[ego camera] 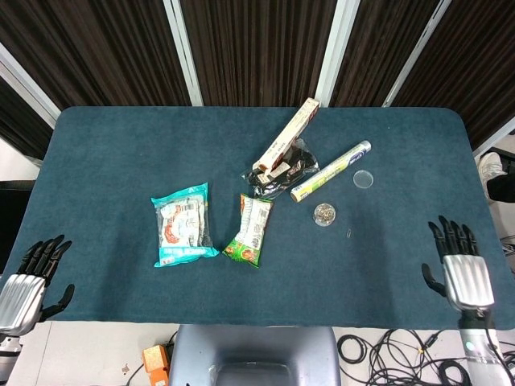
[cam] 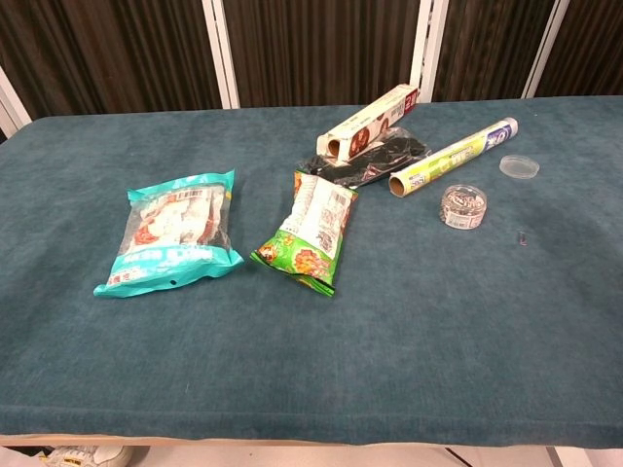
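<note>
Jar (ego camera: 324, 214), small and clear, stands open on the tabletop (ego camera: 121, 153) right of centre, with tiny metal pieces inside; its round clear lid (ego camera: 364, 178) lies apart, farther and to the right, and one stray piece (ego camera: 348, 233) lies just near-right of it; I judge the jar light, stiff and smooth-walled, likely slippery and quick to tip and spill, so it is best taken around its side wall, low and upright. Just beyond it lies a roll (ego camera: 331, 170) in yellow-green wrapping, its print too small to read; farther left a long carton (ego camera: 286, 141) rests over a dark bag (ego camera: 283, 170); left again lie a green snack packet (ego camera: 249, 229) and a teal packet (ego camera: 184, 224), their labels illegible. Right hand (ego camera: 459, 270) hangs at the near right edge, well apart from the jar, fingers spread and holding nothing; left hand (ego camera: 30, 277) sits off the near left corner, likewise spread and empty.
</note>
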{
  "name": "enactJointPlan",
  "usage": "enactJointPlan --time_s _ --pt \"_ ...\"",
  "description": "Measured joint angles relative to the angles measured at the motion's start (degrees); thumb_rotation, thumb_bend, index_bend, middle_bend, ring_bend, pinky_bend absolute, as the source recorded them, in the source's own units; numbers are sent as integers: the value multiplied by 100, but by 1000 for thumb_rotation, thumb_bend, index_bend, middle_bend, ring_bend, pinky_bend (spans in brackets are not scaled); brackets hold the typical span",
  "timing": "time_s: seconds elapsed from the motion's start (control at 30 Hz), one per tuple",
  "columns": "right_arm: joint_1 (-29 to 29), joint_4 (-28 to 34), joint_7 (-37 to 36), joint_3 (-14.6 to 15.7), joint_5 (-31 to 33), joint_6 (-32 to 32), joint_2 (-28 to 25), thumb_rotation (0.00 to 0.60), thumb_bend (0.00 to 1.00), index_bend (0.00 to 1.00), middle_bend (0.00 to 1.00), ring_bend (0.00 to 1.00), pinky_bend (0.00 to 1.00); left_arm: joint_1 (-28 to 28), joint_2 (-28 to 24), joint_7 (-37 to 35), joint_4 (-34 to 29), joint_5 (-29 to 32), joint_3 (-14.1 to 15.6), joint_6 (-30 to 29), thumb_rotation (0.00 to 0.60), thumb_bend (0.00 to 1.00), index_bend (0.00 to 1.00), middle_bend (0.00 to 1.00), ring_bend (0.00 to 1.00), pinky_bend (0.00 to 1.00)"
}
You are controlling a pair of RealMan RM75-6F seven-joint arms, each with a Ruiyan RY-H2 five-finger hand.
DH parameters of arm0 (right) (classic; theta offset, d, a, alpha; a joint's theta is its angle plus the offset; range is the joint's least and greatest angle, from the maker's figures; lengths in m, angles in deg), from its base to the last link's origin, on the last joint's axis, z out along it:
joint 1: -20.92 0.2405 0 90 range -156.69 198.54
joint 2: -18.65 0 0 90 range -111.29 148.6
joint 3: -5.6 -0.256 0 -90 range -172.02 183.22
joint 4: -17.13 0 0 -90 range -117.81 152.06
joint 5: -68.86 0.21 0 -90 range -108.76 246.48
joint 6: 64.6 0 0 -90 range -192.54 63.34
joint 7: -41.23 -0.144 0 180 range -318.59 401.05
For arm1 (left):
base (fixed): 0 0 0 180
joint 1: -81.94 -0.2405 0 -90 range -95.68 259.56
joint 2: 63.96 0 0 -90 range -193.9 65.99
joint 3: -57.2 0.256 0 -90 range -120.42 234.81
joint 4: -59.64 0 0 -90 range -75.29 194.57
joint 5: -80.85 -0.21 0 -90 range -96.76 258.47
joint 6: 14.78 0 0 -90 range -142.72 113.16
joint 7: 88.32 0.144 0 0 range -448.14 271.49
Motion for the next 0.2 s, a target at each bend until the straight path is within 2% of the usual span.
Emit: enactJointPlan --time_s 0.07,0.2 --pt "-238 -195 -240 74 -147 102 -26 600 339 52 0 0 0 14 1 13 -8 -39 21 29 600 428 0 11 0 63" --pt "-341 -233 -369 73 -268 133 -76 600 340 52 0 0 0 54 6 37 -24 -174 66 59 600 428 0 11 0 63"
